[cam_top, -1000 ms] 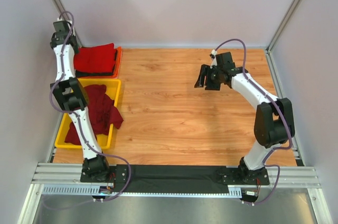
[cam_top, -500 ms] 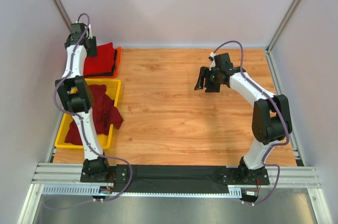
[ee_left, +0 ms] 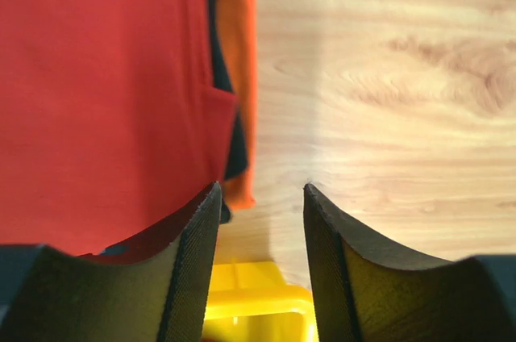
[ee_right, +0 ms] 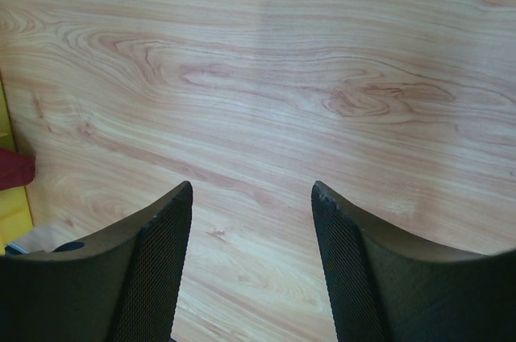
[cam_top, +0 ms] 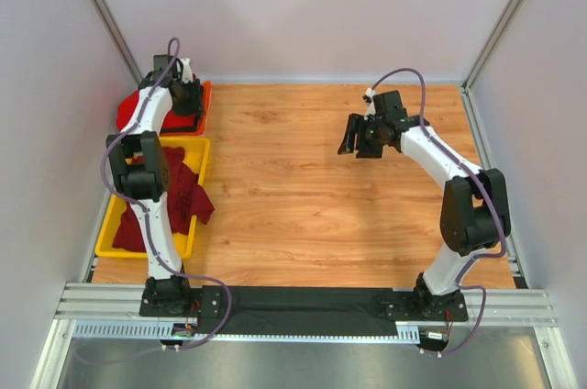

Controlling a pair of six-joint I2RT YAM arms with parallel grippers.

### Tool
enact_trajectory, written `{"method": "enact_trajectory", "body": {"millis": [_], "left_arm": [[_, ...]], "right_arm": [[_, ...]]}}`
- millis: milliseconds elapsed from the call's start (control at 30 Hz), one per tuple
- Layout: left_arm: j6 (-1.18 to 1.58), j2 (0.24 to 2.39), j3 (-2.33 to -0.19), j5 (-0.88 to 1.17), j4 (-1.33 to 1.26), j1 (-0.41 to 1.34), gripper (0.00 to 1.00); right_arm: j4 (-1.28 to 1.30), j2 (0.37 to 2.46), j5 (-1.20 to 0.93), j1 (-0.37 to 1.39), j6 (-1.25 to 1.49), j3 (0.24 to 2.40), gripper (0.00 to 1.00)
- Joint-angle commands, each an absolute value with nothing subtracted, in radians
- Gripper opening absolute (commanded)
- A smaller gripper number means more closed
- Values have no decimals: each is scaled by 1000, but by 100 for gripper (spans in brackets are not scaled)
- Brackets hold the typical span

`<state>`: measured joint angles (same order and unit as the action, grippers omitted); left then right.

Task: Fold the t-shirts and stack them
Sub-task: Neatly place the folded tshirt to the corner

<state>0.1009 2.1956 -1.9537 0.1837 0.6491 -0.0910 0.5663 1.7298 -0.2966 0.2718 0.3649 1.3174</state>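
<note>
A folded bright red t-shirt (ee_left: 105, 92) tops a stack with a black layer (ee_left: 219, 76) under it, resting on an orange tray (ee_left: 239, 76) at the table's far left. In the top view my left arm covers most of that stack (cam_top: 130, 114). My left gripper (cam_top: 190, 100) hovers over the stack's right edge, open and empty (ee_left: 262, 189). Crumpled dark maroon t-shirts (cam_top: 179, 194) fill the yellow tray (cam_top: 108, 224). My right gripper (cam_top: 354, 143) hangs open over bare wood at the table's middle right, with nothing between its fingers (ee_right: 251, 185).
The yellow tray's corner (ee_left: 258, 302) lies just below my left fingertips. A bit of maroon cloth (ee_right: 12, 168) and yellow tray (ee_right: 10, 217) show at the right wrist view's left edge. Grey walls and aluminium posts enclose the wooden table (cam_top: 312, 196).
My left gripper swung from the far left corner rightward across the folded stack to its right edge, and its jaws went from shut to open. The right arm barely moved.
</note>
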Motion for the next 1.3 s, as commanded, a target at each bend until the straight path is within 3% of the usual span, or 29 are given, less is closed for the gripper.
{"method": "enact_trajectory", "body": {"millis": [0, 300, 500, 600, 633, 667, 700, 733, 767, 800, 967, 1267], "left_arm": [[133, 2186, -1954, 256, 659, -89, 52], [179, 1952, -1881, 387, 707, -3, 52], [204, 1682, -1679, 350, 712, 248, 50], [241, 1496, -1524, 330, 660, 326, 55], [244, 1411, -1490, 347, 649, 339, 60], [256, 1370, -1435, 350, 640, 347, 76], [264, 1294, -1387, 348, 638, 353, 83], [271, 1257, -1387, 359, 635, 354, 83], [279, 1220, -1338, 380, 629, 354, 95], [307, 1183, -1310, 393, 614, 356, 100], [382, 982, -1139, 456, 568, 356, 100], [362, 844, -1100, 451, 560, 356, 100]], "right_arm": [[581, 1651, -272, 276, 341, 1359, 62], [695, 1569, -222, 275, 371, 1419, 63], [750, 1378, -235, 276, 420, 1358, 70], [770, 1237, -215, 276, 437, 1296, 100], [770, 1201, -207, 276, 440, 1281, 100], [769, 1128, -198, 276, 448, 1241, 100], [767, 1096, -186, 276, 452, 1226, 100], [767, 1068, -186, 276, 457, 1206, 100], [769, 1036, -170, 275, 463, 1194, 100], [775, 985, -160, 276, 480, 1169, 100], [775, 867, -155, 276, 512, 1109, 100], [772, 763, -172, 276, 529, 1101, 100]]}}
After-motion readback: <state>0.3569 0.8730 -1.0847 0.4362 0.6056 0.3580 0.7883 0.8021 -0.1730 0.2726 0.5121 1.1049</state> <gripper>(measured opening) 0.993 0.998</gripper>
